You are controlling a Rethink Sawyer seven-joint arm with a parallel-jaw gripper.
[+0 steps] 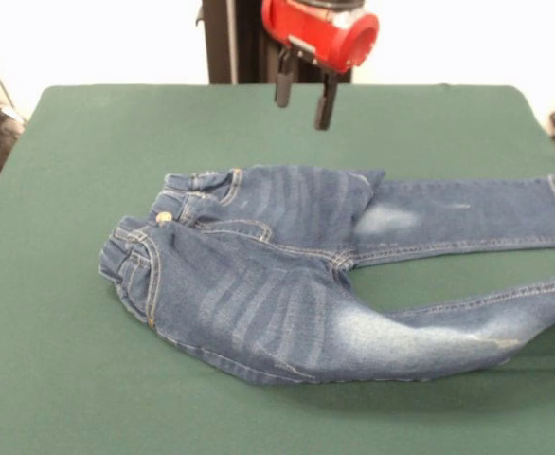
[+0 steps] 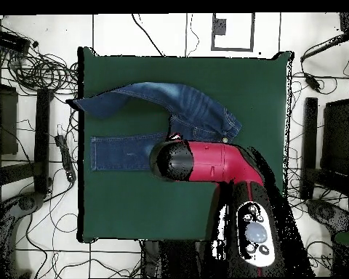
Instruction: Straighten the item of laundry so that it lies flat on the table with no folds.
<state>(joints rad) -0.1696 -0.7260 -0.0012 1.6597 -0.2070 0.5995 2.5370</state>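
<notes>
Gripper [image 1: 301, 102] hangs empty, fingers apart, above the table's [image 1: 60, 379] far side, clear of the jeans [image 1: 287, 275]. Jeans lie mid-table, waistband bunched, one leg over the edge. Probably the approach step; next move calls for descending onto the fold at the far leg's thigh.

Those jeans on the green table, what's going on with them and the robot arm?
The red Sawyer arm's gripper hangs open above the table, holding nothing and not touching the jeans. The jeans lie on the green cloth, not yet flat: the waistband is bunched and folded over, and the legs spread apart, their ends reaching the table's edge.
</notes>
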